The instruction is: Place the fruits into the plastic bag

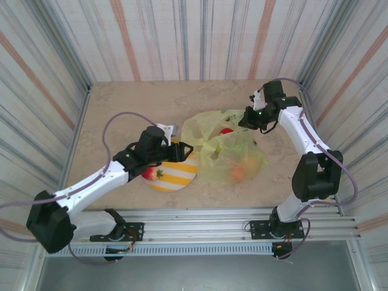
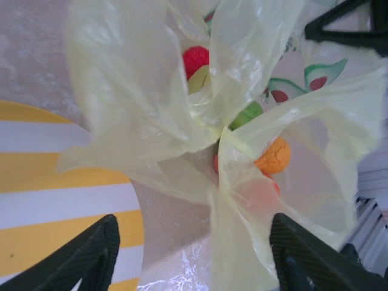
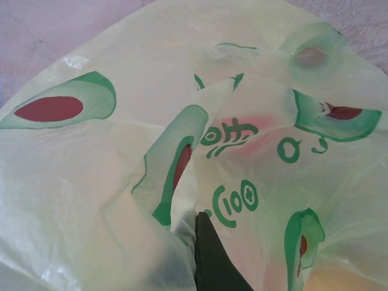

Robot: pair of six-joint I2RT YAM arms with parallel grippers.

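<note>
**Left hand (image 1: 185, 149) open at the plastic bag (image 1: 227, 151), one fruit on the plate (image 1: 182, 176)**

The left hand reaches over the striped plate with its fingers (image 2: 91, 257) spread wide and the bag's crinkled edge lying between them. The bag lies slumped mid-tabletop (image 1: 121, 103), just right of the plate. Among its folds show a red fruit (image 2: 196, 59), a green fruit (image 2: 245, 114) and an orange fruit (image 2: 273, 156). A red-and-yellow fruit (image 1: 150, 174) sits on the plate's left part, beside the left arm. The right hand (image 1: 250, 119) is at the bag's far right edge. One dark finger (image 3: 212, 254) shows among the printed film, and that hand is closed.
</note>
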